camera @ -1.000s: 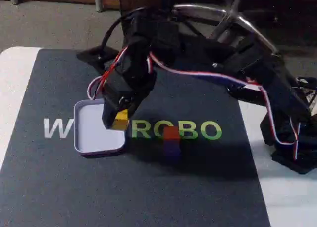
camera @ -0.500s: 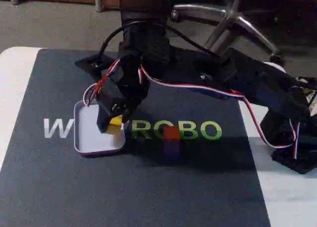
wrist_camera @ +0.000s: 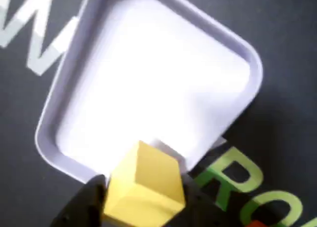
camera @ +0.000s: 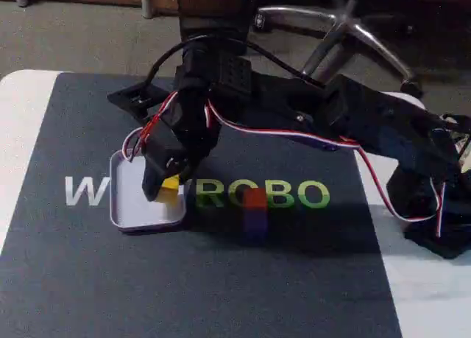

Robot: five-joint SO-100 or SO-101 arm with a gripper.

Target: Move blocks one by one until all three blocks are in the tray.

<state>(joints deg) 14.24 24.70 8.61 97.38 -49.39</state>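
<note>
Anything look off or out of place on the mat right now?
Nothing stands out. The end effector holds the yellow block over the tray; orange block and purple block sit touching on the mat.

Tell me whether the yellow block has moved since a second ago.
Yes. In the fixed view the yellow block, held in the gripper, has shifted slightly left, away from the green R on the mat and further over the tray.

Yellow block (wrist_camera: 144,190); orange block (camera: 255,198); purple block (camera: 255,220). Tray (wrist_camera: 69,64) pale lavender-white. Mat (camera: 221,279) dark grey, lettering white and green.
</note>
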